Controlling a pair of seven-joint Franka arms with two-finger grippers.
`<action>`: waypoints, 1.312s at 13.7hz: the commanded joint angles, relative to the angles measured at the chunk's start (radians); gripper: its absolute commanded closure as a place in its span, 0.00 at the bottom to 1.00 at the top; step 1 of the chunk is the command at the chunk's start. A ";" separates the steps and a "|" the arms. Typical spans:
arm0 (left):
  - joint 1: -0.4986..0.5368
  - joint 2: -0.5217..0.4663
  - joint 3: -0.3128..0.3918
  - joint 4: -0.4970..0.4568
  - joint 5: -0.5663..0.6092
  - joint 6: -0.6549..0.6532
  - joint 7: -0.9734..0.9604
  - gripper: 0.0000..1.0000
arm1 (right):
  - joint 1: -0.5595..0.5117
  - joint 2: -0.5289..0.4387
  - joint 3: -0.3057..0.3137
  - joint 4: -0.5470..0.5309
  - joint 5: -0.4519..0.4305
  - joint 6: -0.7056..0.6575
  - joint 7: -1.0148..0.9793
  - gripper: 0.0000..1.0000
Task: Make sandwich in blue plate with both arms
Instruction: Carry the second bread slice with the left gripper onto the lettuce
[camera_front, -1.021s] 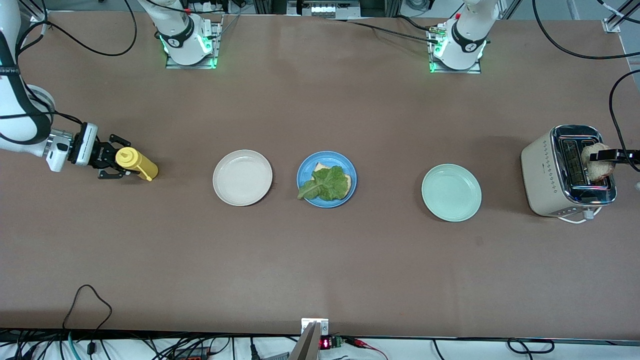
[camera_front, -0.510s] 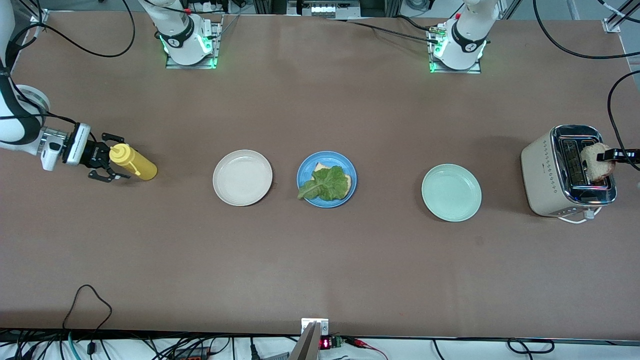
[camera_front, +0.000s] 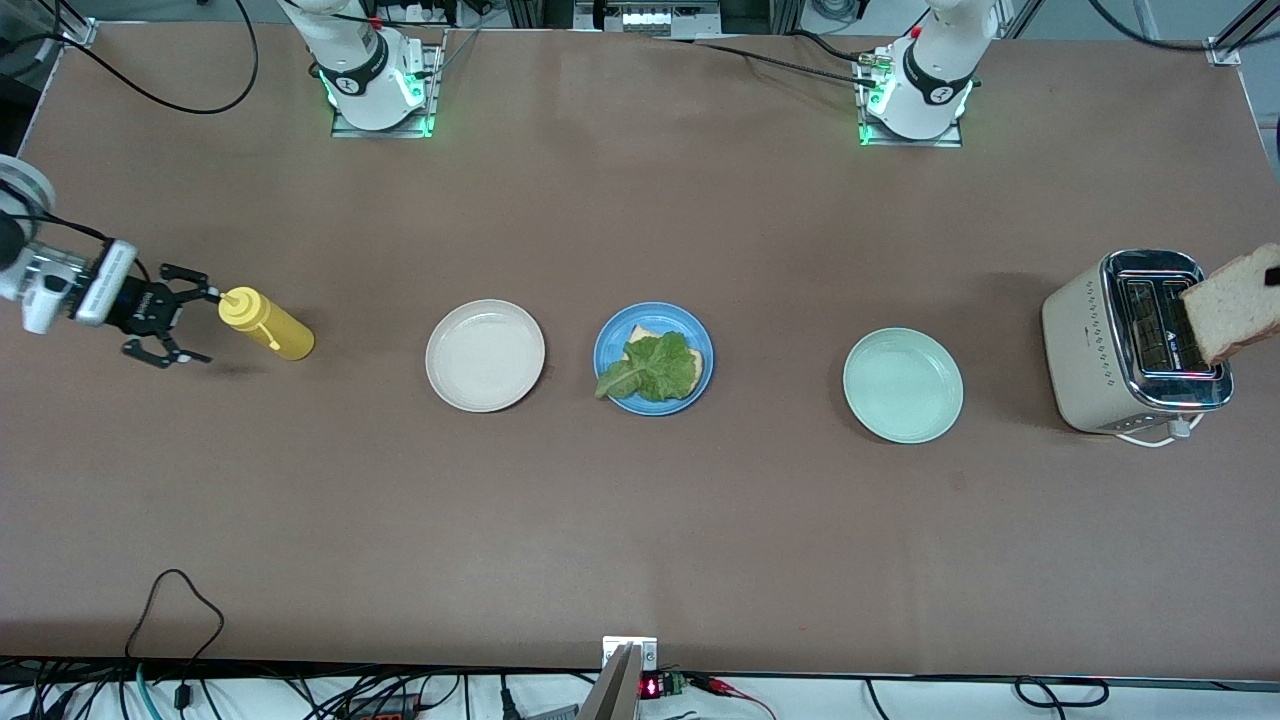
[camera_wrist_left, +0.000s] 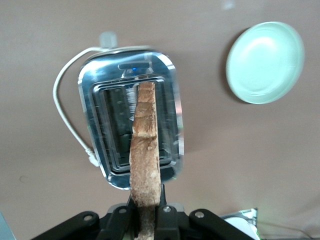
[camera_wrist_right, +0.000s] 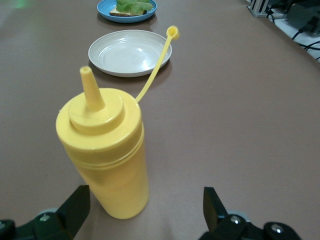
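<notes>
I see my right gripper (camera_front: 180, 320) released, fingers spread beside the yellow squeeze bottle (camera_front: 266, 325). Mid-counter, the blue plate (camera_front: 610, 340) carries toast under lettuce (camera_front: 652, 367). My left gripper (camera_wrist_left: 147, 220) grasps a toast slice (camera_front: 1232, 304) above the toaster (camera_front: 1090, 340).

Directly ahead of our right gripper (camera_wrist_right: 145, 212), at twelve o'clock, stands an upright yellow plastic squeeze bottle (camera_wrist_right: 105, 160) with a pointed nozzle, its small cap dangling on a thin yellow tether that arcs off toward one o'clock. Our two black fingers (camera_wrist_right: 75, 207) are spread wide, one at either side of the bottle's base and neither touching it. Farther along the brown tabletop (camera_wrist_right: 235, 115) at twelve o'clock lies a round cream-white plate (camera_wrist_right: 129, 52), and past it at twelve o'clock a round glossy blue plate (camera_wrist_right: 112, 15) carrying a toast slice (camera_wrist_right: 122, 13) under a ruffled green lettuce leaf (camera_wrist_right: 134, 5).
</notes>
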 joint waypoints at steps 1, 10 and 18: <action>0.002 -0.006 -0.152 0.082 -0.018 -0.122 -0.089 0.99 | -0.005 -0.082 -0.028 0.030 -0.019 -0.057 0.066 0.00; -0.168 0.145 -0.544 -0.013 -0.237 0.099 -0.568 1.00 | 0.278 -0.318 -0.114 0.257 -0.308 -0.190 1.080 0.00; -0.398 0.371 -0.545 -0.042 -0.364 0.484 -0.779 0.99 | 0.722 -0.415 -0.225 0.344 -0.591 -0.305 1.944 0.00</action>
